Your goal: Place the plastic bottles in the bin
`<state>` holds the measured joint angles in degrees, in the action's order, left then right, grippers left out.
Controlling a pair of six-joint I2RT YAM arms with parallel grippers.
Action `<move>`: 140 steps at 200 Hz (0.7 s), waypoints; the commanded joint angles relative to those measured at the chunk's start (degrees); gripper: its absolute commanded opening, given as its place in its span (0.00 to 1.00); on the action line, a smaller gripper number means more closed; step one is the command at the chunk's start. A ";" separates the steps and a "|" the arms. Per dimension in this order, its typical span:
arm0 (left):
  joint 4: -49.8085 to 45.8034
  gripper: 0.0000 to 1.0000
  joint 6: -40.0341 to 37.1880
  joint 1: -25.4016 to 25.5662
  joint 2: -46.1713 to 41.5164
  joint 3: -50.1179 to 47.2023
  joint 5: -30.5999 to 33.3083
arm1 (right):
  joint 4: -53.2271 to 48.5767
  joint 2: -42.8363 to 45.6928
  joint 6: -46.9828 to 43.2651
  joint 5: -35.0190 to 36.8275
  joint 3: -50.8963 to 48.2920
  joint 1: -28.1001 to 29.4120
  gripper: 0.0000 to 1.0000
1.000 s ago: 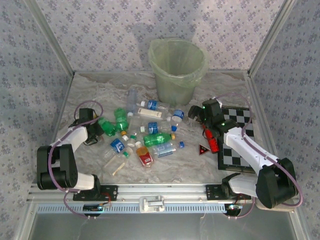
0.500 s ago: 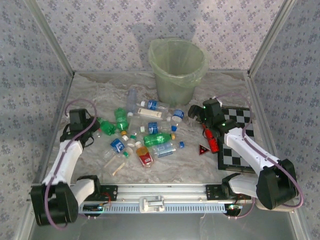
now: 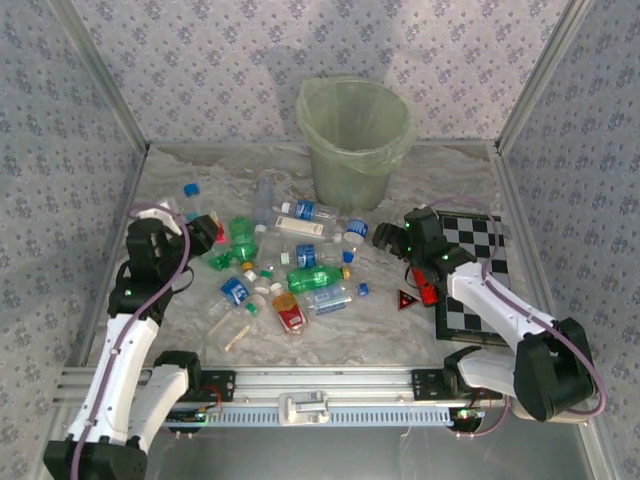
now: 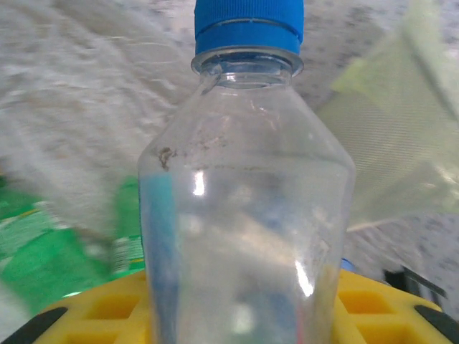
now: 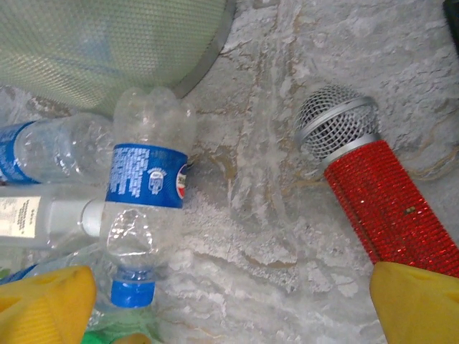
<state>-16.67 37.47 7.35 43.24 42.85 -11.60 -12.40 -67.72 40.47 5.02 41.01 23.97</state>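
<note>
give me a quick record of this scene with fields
left gripper: shut on clear bottle
right gripper: open, over gap between blue-label bottle and red mic
bin: upright, far side, bag-lined
loose bottles: scattered in front of bin
checkerboard: right side, partly under right arm

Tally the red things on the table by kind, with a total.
microphone, red glitter handle: 1
triangle, small and red: 1
bottle with red label, white cap: 1
Total: 3
</note>
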 commanded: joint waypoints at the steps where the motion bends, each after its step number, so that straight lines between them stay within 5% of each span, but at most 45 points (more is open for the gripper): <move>1: 7.88 0.38 -0.32 6.77 4.02 6.47 -1.39 | 1.86 2.08 -1.00 -1.89 -1.31 0.95 1.00; 62: 13.33 0.37 -12.51 20.79 27.06 31.44 -1.32 | 3.60 0.39 -1.44 -3.38 -0.57 2.49 1.00; 112: 8.44 0.38 -19.38 23.59 46.95 56.34 -5.52 | 4.61 -0.45 -2.06 -3.95 -1.16 3.46 1.00; 140: -3.55 0.38 -23.12 24.02 60.49 77.11 -5.99 | 4.68 -0.72 -2.78 -4.78 -0.83 3.64 1.00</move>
<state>-10.57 19.99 30.89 95.53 104.68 -15.44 -8.36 -68.05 39.38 1.23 39.99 27.18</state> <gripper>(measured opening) 0.397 0.999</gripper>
